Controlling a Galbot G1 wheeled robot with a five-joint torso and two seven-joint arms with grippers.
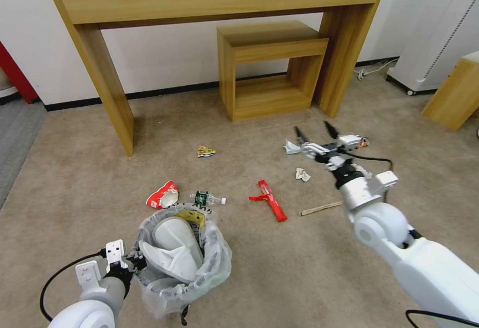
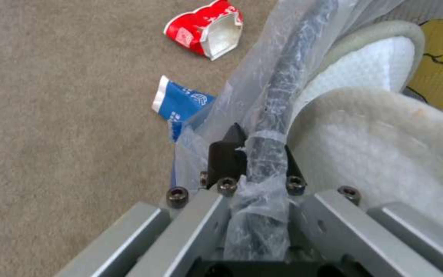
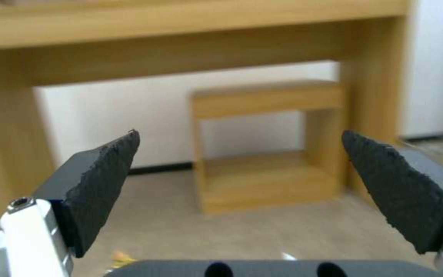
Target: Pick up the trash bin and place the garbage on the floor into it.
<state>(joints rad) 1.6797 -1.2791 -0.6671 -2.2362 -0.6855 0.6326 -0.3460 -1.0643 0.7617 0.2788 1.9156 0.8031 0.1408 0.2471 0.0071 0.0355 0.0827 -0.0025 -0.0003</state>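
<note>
Gripping bin (image 1: 212, 263) rim w/ left gripper (image 1: 135, 262), slippers (image 1: 174, 248) inside, right gripper (image 1: 314, 134) spread wide, empty, above floor litter.

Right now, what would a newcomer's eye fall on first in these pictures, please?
The trash bin, stuffed with white slippers, its rim clamped by the left gripper. Beyond it, a red wrapper lies on the carpet. The right gripper hovers open above the floor, near crumpled paper.
</note>
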